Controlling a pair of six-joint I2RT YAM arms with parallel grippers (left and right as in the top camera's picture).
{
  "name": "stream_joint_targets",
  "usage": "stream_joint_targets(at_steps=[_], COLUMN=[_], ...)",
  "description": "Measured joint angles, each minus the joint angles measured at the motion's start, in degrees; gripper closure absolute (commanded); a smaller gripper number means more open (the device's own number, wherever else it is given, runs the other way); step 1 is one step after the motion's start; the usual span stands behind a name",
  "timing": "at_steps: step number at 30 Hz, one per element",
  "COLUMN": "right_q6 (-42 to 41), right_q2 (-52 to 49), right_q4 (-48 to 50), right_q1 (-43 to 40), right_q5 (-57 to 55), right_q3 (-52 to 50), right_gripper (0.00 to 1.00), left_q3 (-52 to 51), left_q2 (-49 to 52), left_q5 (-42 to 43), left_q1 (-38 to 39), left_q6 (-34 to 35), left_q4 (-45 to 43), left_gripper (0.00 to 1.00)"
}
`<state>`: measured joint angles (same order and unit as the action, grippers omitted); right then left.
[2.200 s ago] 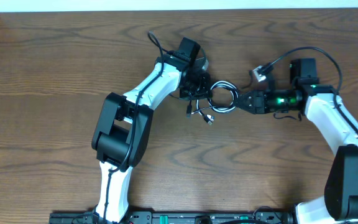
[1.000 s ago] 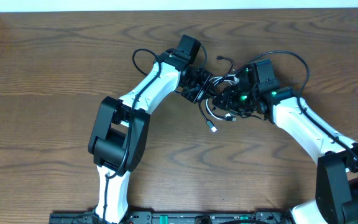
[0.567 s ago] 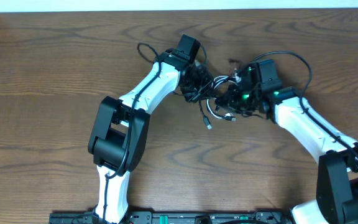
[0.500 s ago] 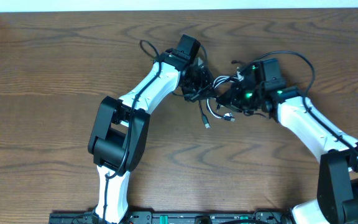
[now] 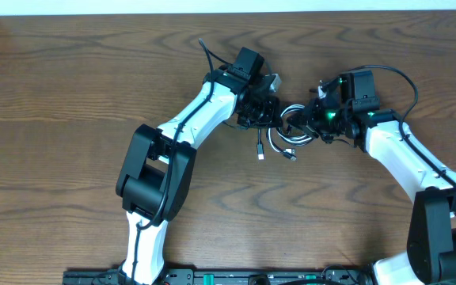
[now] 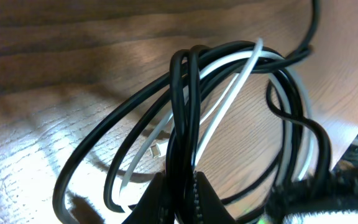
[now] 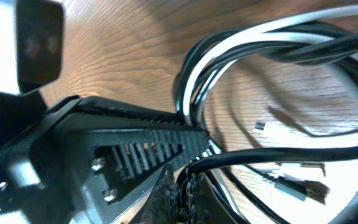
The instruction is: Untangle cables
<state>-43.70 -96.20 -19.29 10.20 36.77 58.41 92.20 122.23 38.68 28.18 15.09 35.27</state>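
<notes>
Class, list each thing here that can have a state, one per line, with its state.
black cable, looped, tangled with white cable
white cable, looped, threaded through the black loops
left end effector, shut on black cable
right end effector, shut on black cable

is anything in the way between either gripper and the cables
Nothing visible is in the way. The left gripper and the right gripper are both shut on the tangled cables, which are bunched between the two.

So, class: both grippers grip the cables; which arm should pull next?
Probably the right: the right gripper grips a black strand inside the coil, loops around it; the left gripper pins black strands as anchor.
</notes>
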Motion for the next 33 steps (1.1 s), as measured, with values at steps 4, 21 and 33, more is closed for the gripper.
stream_joint_targets(at_steps=[4, 21, 33], right_q6=[0.0, 1.7, 24.2], right_q2=[0.0, 0.0, 4.4], right_q4=[-0.7, -1.0, 2.3], right_q1=[0.0, 0.0, -8.0], right_q5=[-3.4, -11.6, 6.0], right_q3=[0.0, 0.0, 0.0], right_gripper=[0.99, 0.89, 0.20], left_q3=[0.0, 0.0, 0.0], left_q2=[-0.4, -9.2, -9.2], left_q5=[0.7, 8.5, 11.6], left_q1=[0.0, 0.1, -2.1], left_q6=[-1.9, -3.3, -3.3], left_q4=[0.2, 1.9, 4.9], left_gripper=[0.93, 0.93, 0.93])
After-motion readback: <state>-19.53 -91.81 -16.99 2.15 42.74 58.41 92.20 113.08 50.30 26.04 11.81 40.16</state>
